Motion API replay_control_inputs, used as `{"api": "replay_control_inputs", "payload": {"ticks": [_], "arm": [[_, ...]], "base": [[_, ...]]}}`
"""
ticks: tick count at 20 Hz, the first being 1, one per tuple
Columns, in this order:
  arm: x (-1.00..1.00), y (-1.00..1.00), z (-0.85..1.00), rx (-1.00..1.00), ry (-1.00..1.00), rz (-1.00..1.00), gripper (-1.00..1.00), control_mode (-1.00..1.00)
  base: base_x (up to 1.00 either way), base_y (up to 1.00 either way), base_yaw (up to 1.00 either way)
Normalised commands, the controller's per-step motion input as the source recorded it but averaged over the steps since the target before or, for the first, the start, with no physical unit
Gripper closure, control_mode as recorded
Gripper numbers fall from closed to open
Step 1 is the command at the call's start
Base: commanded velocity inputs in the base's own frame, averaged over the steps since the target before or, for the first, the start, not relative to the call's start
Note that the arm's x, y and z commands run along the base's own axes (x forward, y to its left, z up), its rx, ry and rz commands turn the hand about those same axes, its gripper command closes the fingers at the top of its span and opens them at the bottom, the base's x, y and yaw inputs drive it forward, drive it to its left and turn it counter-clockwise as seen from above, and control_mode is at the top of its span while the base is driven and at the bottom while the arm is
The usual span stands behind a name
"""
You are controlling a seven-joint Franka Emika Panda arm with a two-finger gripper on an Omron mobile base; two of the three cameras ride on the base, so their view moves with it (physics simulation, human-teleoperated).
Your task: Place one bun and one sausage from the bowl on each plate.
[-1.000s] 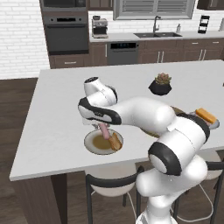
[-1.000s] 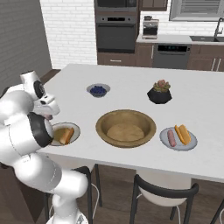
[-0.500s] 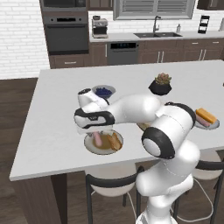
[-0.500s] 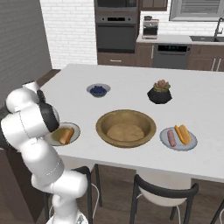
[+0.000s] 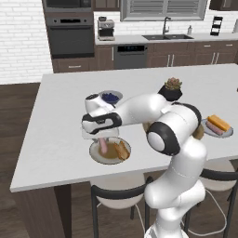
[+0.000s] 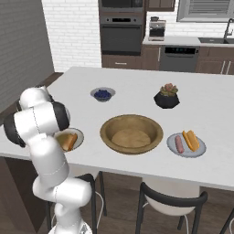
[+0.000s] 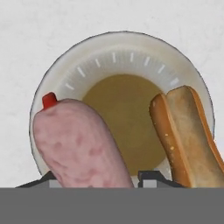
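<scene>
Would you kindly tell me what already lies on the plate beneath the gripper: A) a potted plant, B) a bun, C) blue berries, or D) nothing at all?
B: in the hand view a bun lies on the plate, beside the sausage held between the gripper fingers.

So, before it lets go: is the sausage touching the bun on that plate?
Apart. The hand view shows a strip of bare plate between the sausage and the bun.
</scene>
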Motion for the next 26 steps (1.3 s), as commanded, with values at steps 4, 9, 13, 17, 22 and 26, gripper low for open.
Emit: {"api": "replay_control_inputs", "payload": {"ticks": [4,9,13,17,22,26], "arm": [[0.01,0.0,-0.45,0.0,0.0,0.0,1.0,-1.0],[0.09,-0.04,-0.18,0.0,0.0,0.0,1.0,-1.0],[0.09,-0.17,-0.19,0.0,0.0,0.0,1.0,-1.0],[0.01,-0.09,-0.24,0.0,0.0,0.0,1.0,-1.0],[0.04,0.0,-0.06,0.0,0.0,0.0,-1.0,-1.0],[0.01,0.0,0.0,0.0,0.0,0.0,-1.0,-1.0]], "base": [[0.0,0.0,0.0],[0.0,0.0,0.0],[0.0,0.0,0.0],[0.0,0.0,0.0],[0.0,0.0,0.0],[0.0,0.0,0.0]]}}
